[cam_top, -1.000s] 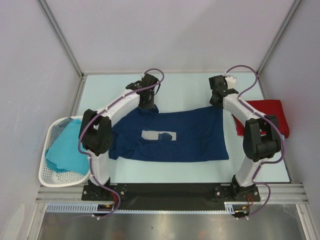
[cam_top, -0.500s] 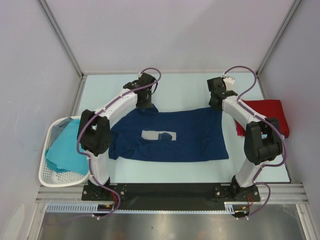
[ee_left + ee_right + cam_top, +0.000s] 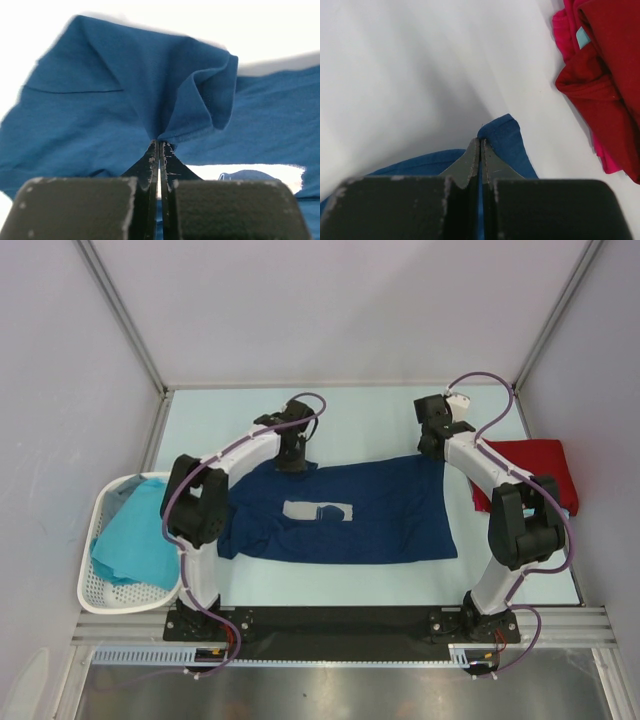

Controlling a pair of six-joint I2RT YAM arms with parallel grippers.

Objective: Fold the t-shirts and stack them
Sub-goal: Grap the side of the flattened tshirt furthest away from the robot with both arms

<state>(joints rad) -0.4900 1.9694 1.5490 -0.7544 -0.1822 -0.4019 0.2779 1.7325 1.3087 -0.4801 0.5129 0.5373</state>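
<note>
A pale mint flat surface (image 3: 370, 415) sits enclosed by plain lilac-grey panel walls (image 3: 330, 310) left, far and right, with silvery aluminium corner posts (image 3: 118, 315).
</note>
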